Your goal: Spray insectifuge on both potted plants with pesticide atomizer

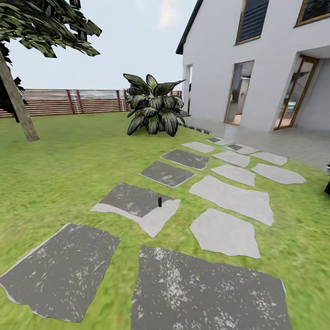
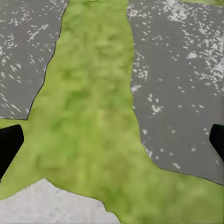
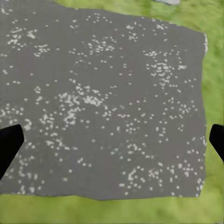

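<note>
Small slim dark bottle with a red tip, the pesticide atomizer [image 1: 160,201], stands upright on a two-tone grey paving slab [image 1: 133,201], centre of the head view, ringed by green lawn [image 1: 68,160]. Label and spray head too small to make out. At 12 o'clock beyond it, a big broad-leaved dark-green plant [image 1: 153,110]; brown slat fence [image 1: 68,101] at 10 o'clock; white house [image 1: 256,59] at 2 o'clock. Left gripper [image 2: 112,144] over a grass strip between slabs, right gripper [image 3: 112,142] over mottled grey slab: both spread wide, holding nothing, atomizer well apart from each.
</note>
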Tool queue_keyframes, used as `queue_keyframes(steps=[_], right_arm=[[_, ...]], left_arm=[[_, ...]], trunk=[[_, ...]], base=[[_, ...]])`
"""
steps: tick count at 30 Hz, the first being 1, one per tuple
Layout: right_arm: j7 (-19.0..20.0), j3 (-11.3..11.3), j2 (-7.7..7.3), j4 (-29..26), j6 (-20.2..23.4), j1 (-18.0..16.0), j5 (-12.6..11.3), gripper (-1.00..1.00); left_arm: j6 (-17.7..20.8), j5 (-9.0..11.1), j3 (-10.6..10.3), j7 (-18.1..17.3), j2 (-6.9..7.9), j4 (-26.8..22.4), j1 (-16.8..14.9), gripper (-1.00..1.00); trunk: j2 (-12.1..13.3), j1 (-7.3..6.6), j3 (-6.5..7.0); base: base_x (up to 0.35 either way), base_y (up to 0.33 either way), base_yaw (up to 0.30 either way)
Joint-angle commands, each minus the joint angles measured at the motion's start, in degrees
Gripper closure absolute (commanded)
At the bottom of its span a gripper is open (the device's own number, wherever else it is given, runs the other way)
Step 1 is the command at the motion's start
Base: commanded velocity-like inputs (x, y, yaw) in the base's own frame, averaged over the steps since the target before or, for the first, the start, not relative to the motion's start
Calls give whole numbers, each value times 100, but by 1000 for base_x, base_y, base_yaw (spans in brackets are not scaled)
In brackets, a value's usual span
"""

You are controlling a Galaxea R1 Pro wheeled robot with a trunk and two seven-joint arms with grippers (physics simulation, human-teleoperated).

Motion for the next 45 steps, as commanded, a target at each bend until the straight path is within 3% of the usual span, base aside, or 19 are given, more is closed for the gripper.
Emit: queue_keyframes(steps=[1,32,45], right_arm=[[-9,-3,1,4,-18,-3,2,-100],[-9,-3,1,13,-18,-3,5,-100],[-9,-3,1,13,-18,-3,2,-100]], left_arm=[[-18,1,0,2,0,4,-3,-100],[-13,-3,0,2,0,4,-3,-100],[-11,-6,0,2,0,4,-3,-100]], trunk=[[-2,3,-5],[-2,3,-5],[-2,3,-5]], base=[[339,0,0],[339,-1,0],[294,-139,0]])
